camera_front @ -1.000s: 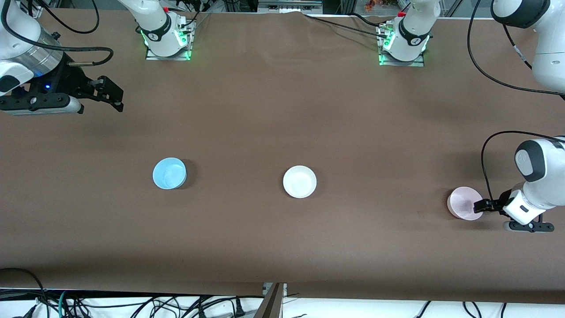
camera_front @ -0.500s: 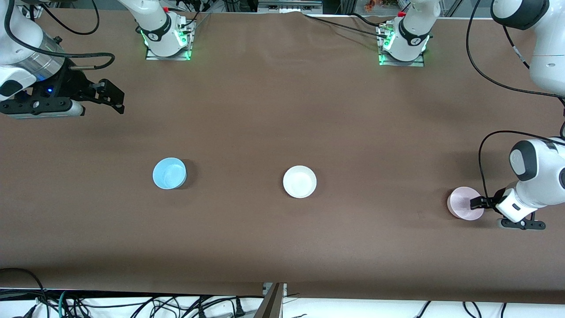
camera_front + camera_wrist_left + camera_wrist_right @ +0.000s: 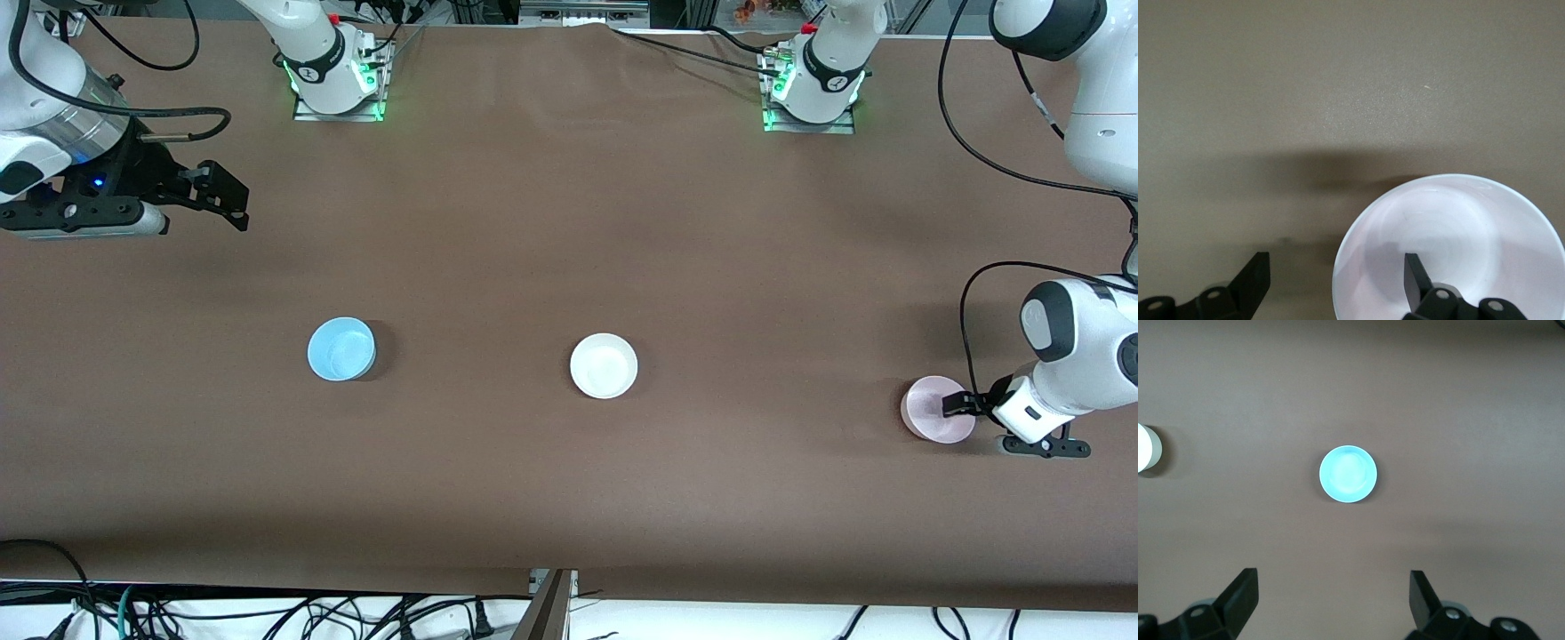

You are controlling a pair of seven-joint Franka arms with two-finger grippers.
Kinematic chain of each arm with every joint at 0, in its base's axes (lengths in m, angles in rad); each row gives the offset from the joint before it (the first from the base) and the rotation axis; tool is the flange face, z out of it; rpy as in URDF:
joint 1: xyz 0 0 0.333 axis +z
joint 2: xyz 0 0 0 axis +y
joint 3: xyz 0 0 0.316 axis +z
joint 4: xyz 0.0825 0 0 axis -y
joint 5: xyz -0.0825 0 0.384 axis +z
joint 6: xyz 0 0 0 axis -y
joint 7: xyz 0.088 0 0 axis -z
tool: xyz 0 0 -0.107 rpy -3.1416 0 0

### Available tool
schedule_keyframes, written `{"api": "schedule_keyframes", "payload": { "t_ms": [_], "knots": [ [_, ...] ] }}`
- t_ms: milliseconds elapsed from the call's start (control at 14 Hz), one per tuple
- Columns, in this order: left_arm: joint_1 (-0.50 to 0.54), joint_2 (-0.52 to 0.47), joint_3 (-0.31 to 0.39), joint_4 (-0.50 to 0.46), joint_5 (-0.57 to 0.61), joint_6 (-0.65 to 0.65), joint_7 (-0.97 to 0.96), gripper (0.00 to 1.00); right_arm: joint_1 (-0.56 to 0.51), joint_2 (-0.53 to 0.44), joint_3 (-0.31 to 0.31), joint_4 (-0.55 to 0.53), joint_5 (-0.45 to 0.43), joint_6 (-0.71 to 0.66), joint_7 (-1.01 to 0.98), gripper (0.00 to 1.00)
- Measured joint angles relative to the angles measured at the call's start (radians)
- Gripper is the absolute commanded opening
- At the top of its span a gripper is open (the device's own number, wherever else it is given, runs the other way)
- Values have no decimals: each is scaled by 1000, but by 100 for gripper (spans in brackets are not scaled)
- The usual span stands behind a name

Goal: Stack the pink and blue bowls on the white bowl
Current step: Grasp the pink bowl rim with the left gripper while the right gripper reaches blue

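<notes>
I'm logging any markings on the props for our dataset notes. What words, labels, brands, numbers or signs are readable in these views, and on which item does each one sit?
None can be read.
Pink bowl: plain, no print; the left hand straddles its rim, fingers open.
White bowl: plain, no print.
Blue bowl: plain, no print.
Round marks on the arm bases: too small to read.
Right hand, waiting open above the table: no legible label.

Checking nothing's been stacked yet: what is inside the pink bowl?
No other bowl is in the pink bowl. One finger of the open left tool reaches inside it, the other stays outside its rim. The spot under that finger is hidden.
</notes>
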Motion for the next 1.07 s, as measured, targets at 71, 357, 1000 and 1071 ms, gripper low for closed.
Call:
{"api": "schedule_keyframes", "payload": {
  "t_ms": [71, 357, 1000, 1071],
  "knots": [
    [0, -4, 0, -6, 0, 0, 0, 89, 0, 0, 0, 0, 0, 1, 0, 100],
    [0, -27, 0, -27, 0, 0, 0, 88, 0, 0, 0, 0, 0, 2, 0, 100],
    [5, -65, -1, -76, 0, 14, 0, 54, -11, 188, -15, -6, -49, 86, -1, 100],
    [6, -65, 0, -78, 0, 22, 0, 50, -10, 207, -15, -5, -54, 108, -1, 100]
  ]
}}
